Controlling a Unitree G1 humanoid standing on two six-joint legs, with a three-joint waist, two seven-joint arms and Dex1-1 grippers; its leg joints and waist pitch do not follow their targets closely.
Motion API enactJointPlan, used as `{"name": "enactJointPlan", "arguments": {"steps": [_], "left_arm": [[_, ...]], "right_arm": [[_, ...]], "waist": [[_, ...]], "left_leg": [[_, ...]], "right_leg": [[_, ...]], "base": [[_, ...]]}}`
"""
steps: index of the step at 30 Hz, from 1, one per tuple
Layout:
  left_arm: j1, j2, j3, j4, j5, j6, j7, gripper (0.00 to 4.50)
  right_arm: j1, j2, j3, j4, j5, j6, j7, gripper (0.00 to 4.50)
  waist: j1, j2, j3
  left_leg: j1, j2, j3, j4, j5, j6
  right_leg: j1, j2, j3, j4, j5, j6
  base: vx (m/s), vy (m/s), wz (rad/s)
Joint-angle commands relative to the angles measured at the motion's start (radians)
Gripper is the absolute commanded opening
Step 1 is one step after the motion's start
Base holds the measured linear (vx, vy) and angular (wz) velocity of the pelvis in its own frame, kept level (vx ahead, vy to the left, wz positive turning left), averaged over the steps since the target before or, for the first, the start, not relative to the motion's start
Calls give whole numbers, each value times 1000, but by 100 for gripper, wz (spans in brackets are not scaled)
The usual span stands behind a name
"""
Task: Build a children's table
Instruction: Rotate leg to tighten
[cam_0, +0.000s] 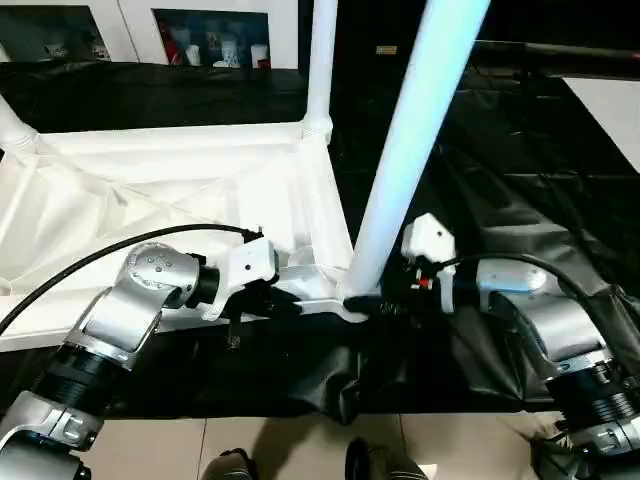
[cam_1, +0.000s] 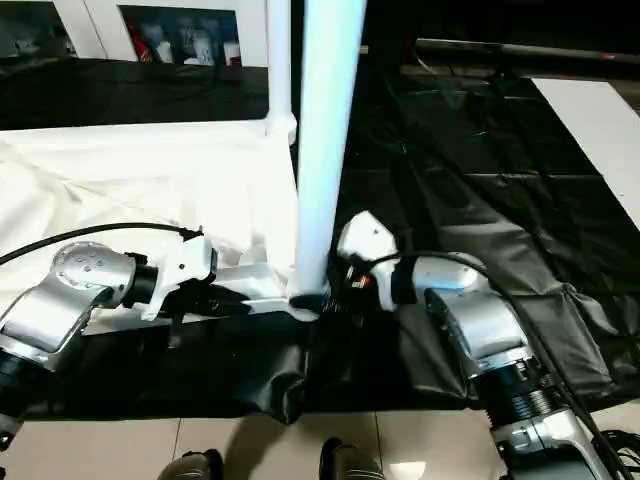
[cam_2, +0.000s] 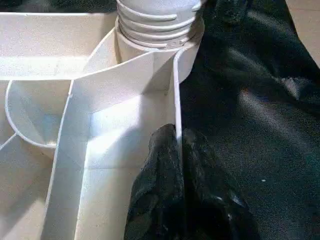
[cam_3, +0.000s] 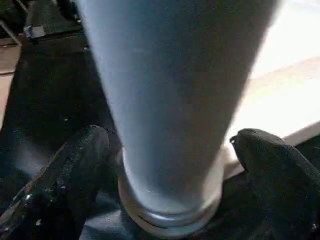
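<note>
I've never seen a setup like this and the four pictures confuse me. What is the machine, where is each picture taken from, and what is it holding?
It is a humanoid robot assembling a white plastic children's table. Two pictures look down from its head; the other two come from cameras on its wrists. The table top lies upside down on black sheeting, with legs already standing in its corners. The left hand is shut on the top's thin edge wall. The right hand is open, its fingers on either side of the nearest leg at its base, not gripping it.

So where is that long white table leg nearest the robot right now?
The long white plastic leg stands upright in the upturned white tabletop's near right corner socket, between the two hands.
</note>
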Motion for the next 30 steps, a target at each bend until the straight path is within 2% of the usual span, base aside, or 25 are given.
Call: {"name": "enactJointPlan", "arguments": {"steps": [1, 3, 4, 7, 9, 10, 13, 20, 30], "left_arm": [[19, -6, -24, -13, -14, -1, -28, 0], [19, -6, -25, -12, -13, 0, -26, 0], [19, -6, -26, -13, -12, 1, -26, 0], [18, -6, -27, -12, -12, 1, -27, 0], [17, -5, -27, -10, -11, 0, -26, 0], [17, -5, -27, -9, -11, 0, -26, 0], [18, -5, -26, -11, -11, 1, -25, 0], [20, -3, -26, -11, -9, 2, -22, 0], [23, -5, -27, -4, 0, 8, -6, 0]], "right_arm": [[7, -15, 11, -5, -2, -13, 13, 433], [8, -17, 15, -5, -4, -15, 17, 433], [9, -18, 16, -4, -8, -16, 20, 407], [11, -20, 18, 0, -17, -19, 25, 399], [12, -21, 19, 4, -21, -21, 27, 387], [12, -21, 20, 5, -21, -22, 28, 362], [11, -19, 20, 10, -21, -23, 24, 352], [9, -18, 22, 21, -25, -25, 23, 287], [22, -2, 18, 35, -26, -21, -4, 268]], "waist": [[2, 4, -72], [2, 4, -74], [2, 5, -75], [2, 4, -76], [2, 4, -76], [2, 4, -76], [3, 3, -76], [3, 2, -74], [2, 2, -71]], "left_leg": [[5, 16, 3, -56, -143, 63], [4, 15, 3, -54, -129, 68], [4, 15, 3, -53, -123, 71], [3, 14, 4, -52, -115, 76], [2, 14, 4, -51, -114, 76], [3, 14, 4, -51, -114, 77], [2, 14, 4, -50, -116, 79], [3, 14, 3, -50, -117, 80], [2, 14, 3, -51, -125, 77]], "right_leg": [[71, -61, 46, -54, -197, -226], [71, -59, 46, -50, -169, -231], [72, -59, 46, -49, -158, -234], [72, -59, 46, -47, -146, -237], [73, -58, 46, -47, -145, -239], [72, -58, 46, -47, -144, -239], [72, -58, 46, -47, -145, -239], [71, -58, 45, -46, -151, -238], [70, -58, 45, -49, -177, -229]], "base": [[0, 0, 0], [0, 0, 0], [0, 0, 0], [0, 0, 0], [0, 0, 0], [0, 0, 0], [0, 0, 0], [0, 0, 0], [0, 0, 0]]}}
